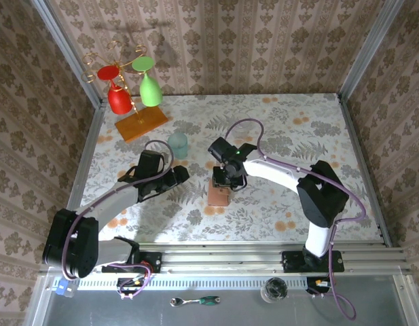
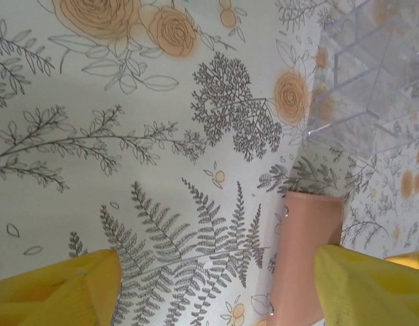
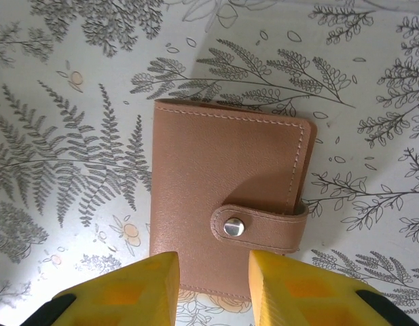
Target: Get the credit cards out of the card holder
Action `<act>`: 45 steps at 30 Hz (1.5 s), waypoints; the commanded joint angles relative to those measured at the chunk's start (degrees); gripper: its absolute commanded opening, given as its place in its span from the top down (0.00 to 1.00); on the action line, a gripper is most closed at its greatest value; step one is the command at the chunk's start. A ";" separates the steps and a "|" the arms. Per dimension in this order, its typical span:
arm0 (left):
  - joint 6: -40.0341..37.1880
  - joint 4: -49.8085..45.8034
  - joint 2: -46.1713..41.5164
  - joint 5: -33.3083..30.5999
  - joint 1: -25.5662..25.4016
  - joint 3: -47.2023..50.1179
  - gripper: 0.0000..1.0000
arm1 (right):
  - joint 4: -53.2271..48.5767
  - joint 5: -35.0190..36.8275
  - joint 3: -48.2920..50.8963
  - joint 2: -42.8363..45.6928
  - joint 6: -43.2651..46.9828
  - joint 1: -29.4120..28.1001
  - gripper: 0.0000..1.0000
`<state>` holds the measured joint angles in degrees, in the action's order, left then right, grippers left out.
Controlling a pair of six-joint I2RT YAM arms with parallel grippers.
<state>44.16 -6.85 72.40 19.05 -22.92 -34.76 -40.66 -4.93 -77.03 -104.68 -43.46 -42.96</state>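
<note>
**Holder shut, no cards out: task barely begun**

- Left of the holder, the left gripper (image 1: 180, 174) sits low over the table (image 1: 284, 136), jaws spread wide and holding nothing. In its wrist view the holder (image 2: 307, 258) lies between the fingers, close to the right one. I can't tell whether they touch.
- Just to its right, at mid-table, the holder (image 1: 219, 195) lies flat and folded, brown outer face up. The strap (image 3: 260, 224) wraps round the edge and its stud (image 3: 233, 227) is pressed home.
- The right gripper (image 3: 214, 272) hangs directly over the holder (image 3: 223, 204), jaws partly apart with a gap between them and gripping nothing. The fingertips sit over the near edge, on either side of the strap end. I can't tell whether they touch it.
- No cards are on view anywhere, so judge them all to be inside.
- Done: nothing you can count. At best, both grippers are placed at the holder.
- Left: pop the stud, fold the holder open, draw out each card and lay it on the table. One arm will likely have to pin the holder while the other pulls.
- Further back, a clear box (image 2: 372, 75) stands just past the holder, with a pale tumbler (image 1: 177, 145) beyond it. The glass rack (image 1: 141, 122) is in the far left corner, well clear of the work.
</note>
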 commanded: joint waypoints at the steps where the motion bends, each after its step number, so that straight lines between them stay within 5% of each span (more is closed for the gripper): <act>1: 1.01 4.28 1.01 3.91 0.66 1.07 0.25 | -5.05 2.81 -2.51 -2.34 -2.36 -0.71 0.67; 29: 0.67 6.89 3.00 7.73 2.88 3.21 0.25 | -12.16 4.23 -11.93 -13.13 -2.45 -2.90 0.63; 45: 1.24 7.12 3.69 8.24 2.88 3.13 0.25 | -12.29 3.97 -11.60 -15.71 -2.77 -2.96 0.70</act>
<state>45.06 -0.34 75.40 26.24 -20.51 -31.88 -50.65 -1.69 -88.05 -117.62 -45.23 -45.32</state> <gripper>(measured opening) 0.747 0.302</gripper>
